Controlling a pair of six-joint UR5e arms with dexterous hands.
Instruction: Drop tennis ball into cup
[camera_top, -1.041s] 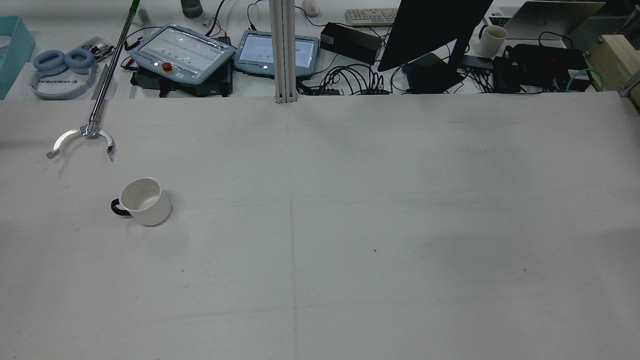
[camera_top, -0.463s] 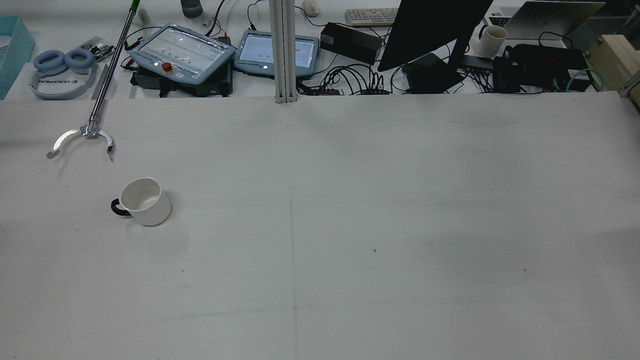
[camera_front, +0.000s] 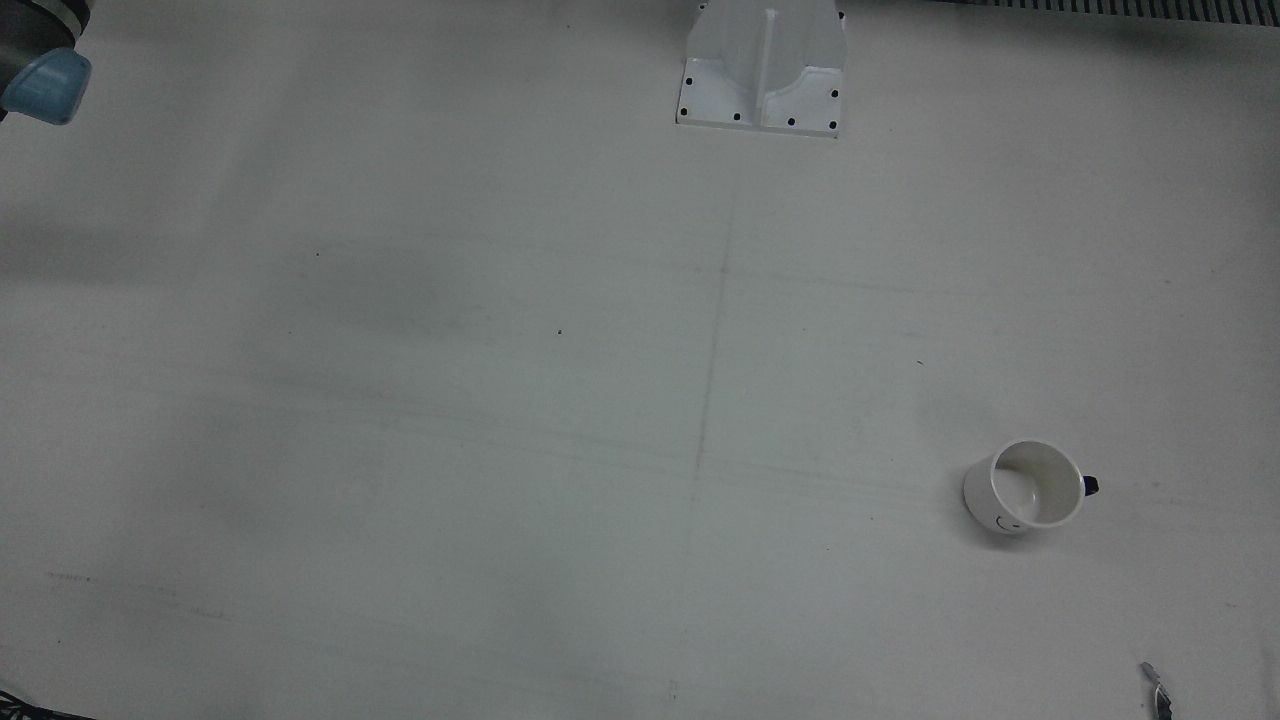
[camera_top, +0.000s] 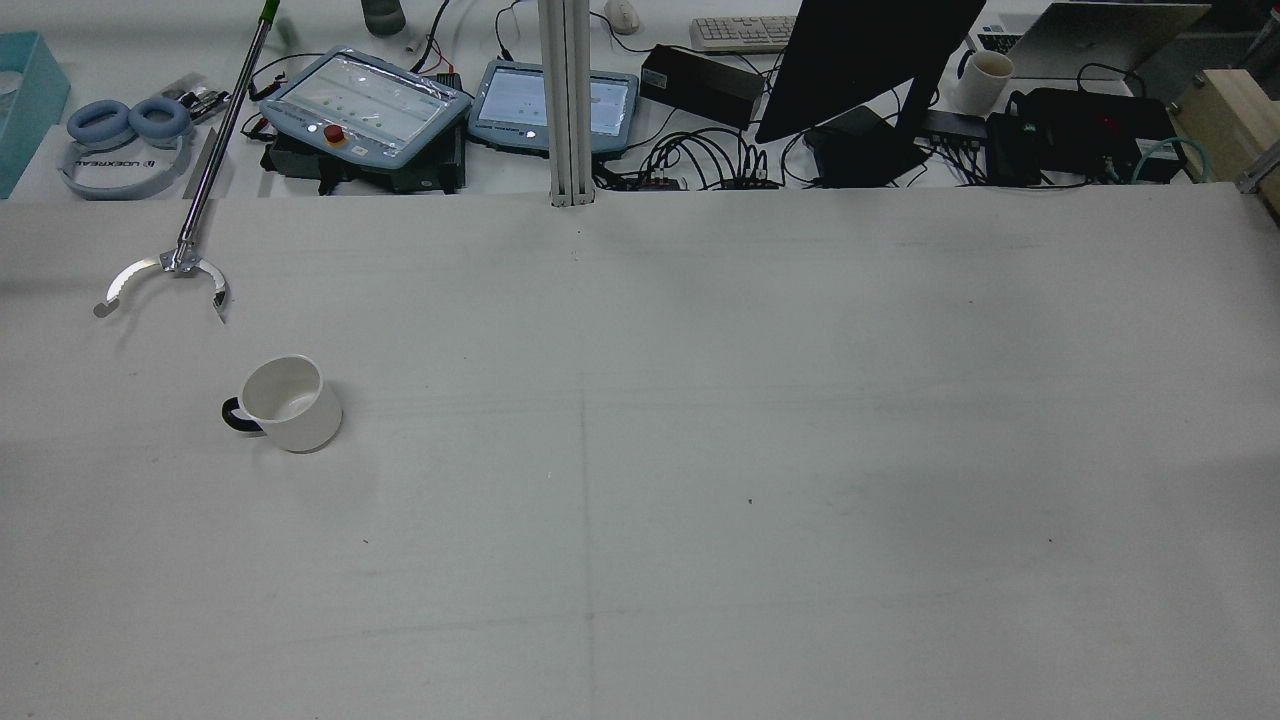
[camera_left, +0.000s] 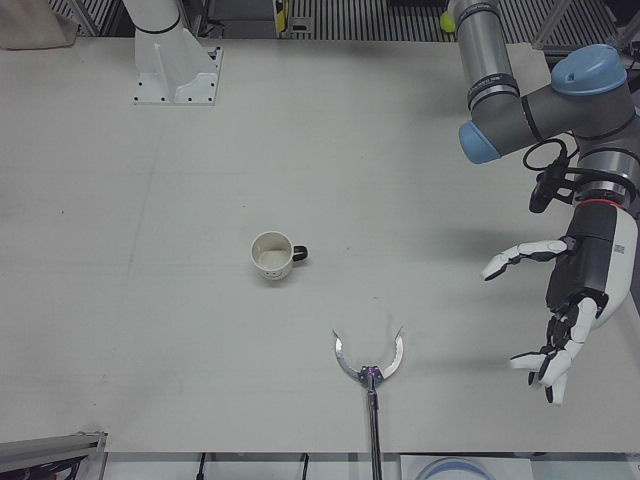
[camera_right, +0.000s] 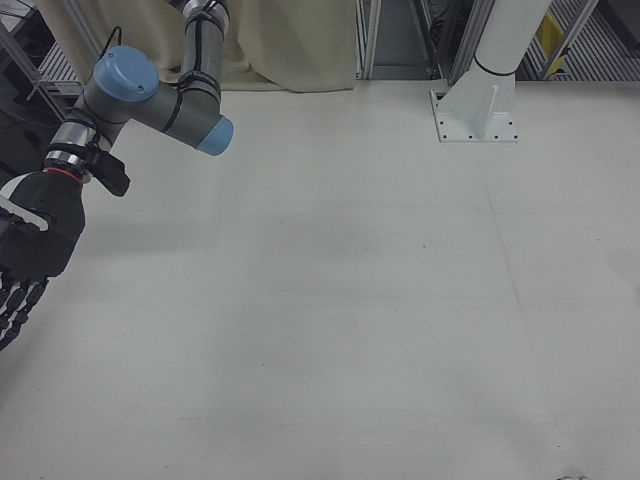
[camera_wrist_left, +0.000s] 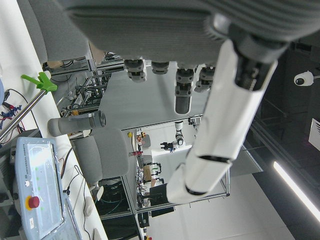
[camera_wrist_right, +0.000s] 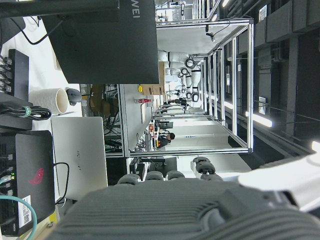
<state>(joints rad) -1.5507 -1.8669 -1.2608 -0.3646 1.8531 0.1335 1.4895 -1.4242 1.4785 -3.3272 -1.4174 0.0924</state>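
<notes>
Left-front view puts the metal grabber (camera_left: 369, 362) nearest, its two curved prongs spread apart and lying on the white table (camera_left: 150, 200), with its rod running off the near edge. Just beyond the prongs, and apart from them, stands the white cup (camera_left: 272, 256), upright, mouth up, its dark handle pointing to that view's right. Nothing shows inside the cup. I cannot find the tennis ball on the table in any view; a small yellow-green spot beside the left arm's upper column at the far edge of this view is too small to identify.

To that view's right, well apart from the cup, the left hand (camera_left: 570, 300) hangs above the table inside its side edge, fingers spread and holding nothing. Its arm rises behind it toward the far edge, blue caps at the joints.

On the other half, the right-front view shows the right hand (camera_right: 30, 255) at the picture's left edge, dark-palmed, its fingers pointing down and partly cut off by the frame; they look loosely extended and nothing is in them. The table before it is bare.

Farthest back, a white pedestal (camera_right: 478, 110) is bolted to the table. In the rear view, the cup (camera_top: 287, 402) stands on the left half.
</notes>
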